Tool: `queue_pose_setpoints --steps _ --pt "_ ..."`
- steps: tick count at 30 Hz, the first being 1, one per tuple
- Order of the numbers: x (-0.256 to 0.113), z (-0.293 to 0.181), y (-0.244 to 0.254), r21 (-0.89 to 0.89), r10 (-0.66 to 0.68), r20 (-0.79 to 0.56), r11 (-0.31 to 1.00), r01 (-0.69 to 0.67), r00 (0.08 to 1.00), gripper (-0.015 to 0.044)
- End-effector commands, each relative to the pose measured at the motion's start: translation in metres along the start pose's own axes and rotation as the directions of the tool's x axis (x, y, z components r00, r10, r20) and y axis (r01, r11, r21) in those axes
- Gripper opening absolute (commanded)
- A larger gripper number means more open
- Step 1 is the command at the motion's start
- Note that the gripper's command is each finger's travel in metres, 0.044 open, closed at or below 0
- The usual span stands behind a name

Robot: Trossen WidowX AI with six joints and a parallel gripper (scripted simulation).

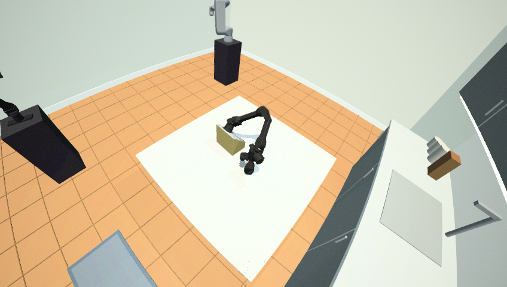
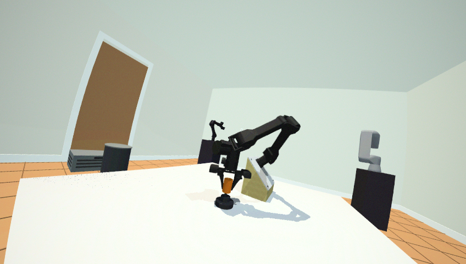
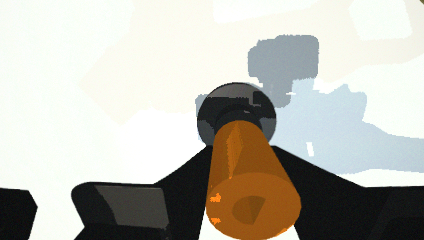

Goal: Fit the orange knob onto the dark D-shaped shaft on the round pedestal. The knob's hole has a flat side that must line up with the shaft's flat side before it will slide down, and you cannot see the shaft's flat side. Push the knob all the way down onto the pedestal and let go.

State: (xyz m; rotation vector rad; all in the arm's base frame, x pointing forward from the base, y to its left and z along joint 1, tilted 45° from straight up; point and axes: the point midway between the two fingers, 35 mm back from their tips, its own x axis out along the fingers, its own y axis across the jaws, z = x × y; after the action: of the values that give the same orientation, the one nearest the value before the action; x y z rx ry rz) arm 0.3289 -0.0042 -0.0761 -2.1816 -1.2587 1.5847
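Observation:
The orange knob [image 2: 227, 185] [image 3: 246, 157] is an upright cylinder, with a round mark with a darker wedge on its top in the wrist view. My gripper [image 2: 227, 188] [image 3: 240, 151] is shut on it, one finger on each side. The dark round pedestal [image 2: 224, 204] [image 3: 237, 91] [image 1: 248, 171] stands on the white table directly below. The knob's lower end is at the tip of the shaft, above the pedestal's raised collar. Whether it touches the shaft or sits slightly over it cannot be told. The shaft's flat side and the knob's hole are hidden.
The arm's wedge-shaped yellowish base block [image 1: 227, 142] [image 2: 256, 186] stands on the white table [image 1: 220, 199] [image 2: 156, 225], close to the pedestal. Shadows of the arm fall beside the pedestal. Two other arms on dark stands, a counter and a dark bin are farther away.

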Motion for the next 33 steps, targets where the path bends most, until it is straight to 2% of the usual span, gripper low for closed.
queue_pose_setpoints --steps 1,33 --pt "0.0023 0.0013 -0.0006 0.032 -0.002 0.000 0.999 0.002 1.000 0.0000" --pt "0.0043 0.0003 -0.0009 0.012 -0.002 0.000 1.000 0.002 1.000 0.0000"
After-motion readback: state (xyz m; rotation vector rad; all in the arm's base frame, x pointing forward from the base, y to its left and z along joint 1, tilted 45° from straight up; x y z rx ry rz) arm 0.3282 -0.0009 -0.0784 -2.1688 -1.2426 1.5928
